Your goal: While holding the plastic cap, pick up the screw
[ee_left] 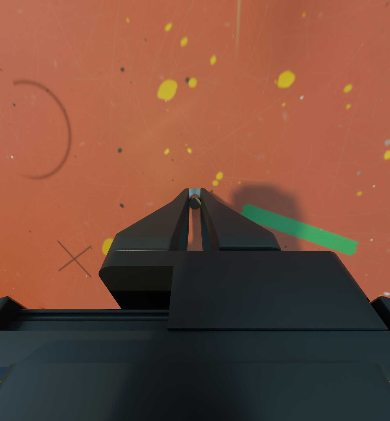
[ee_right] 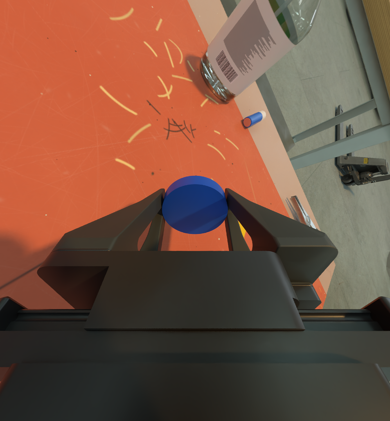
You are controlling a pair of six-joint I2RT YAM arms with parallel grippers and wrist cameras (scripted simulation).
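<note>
I see orange table [ee_right: 64, 136], edge close on right, floor beyond. Clear bottle [ee_right: 246, 57] near that edge, contents unclear; small blue tube [ee_right: 253, 119] beside it. My right gripper [ee_right: 195, 193] pinching blue cap [ee_right: 195, 205], jaws half spread. Left gripper [ee_left: 195, 190] nearly closed, pinching screw [ee_left: 195, 200] above table.

The left end effector [ee_left: 195, 193] pinches the screw [ee_left: 194, 200] (above the orange table [ee_left: 98, 136]).

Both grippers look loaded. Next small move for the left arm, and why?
Probably a short straight lift with the left gripper, keeping it shut. Its fingertips are clamped on the small grey screw, which sits right at the tips, so a slow rise seems safest. The right gripper grips the blue plastic cap by its sides and should just hold.
</note>
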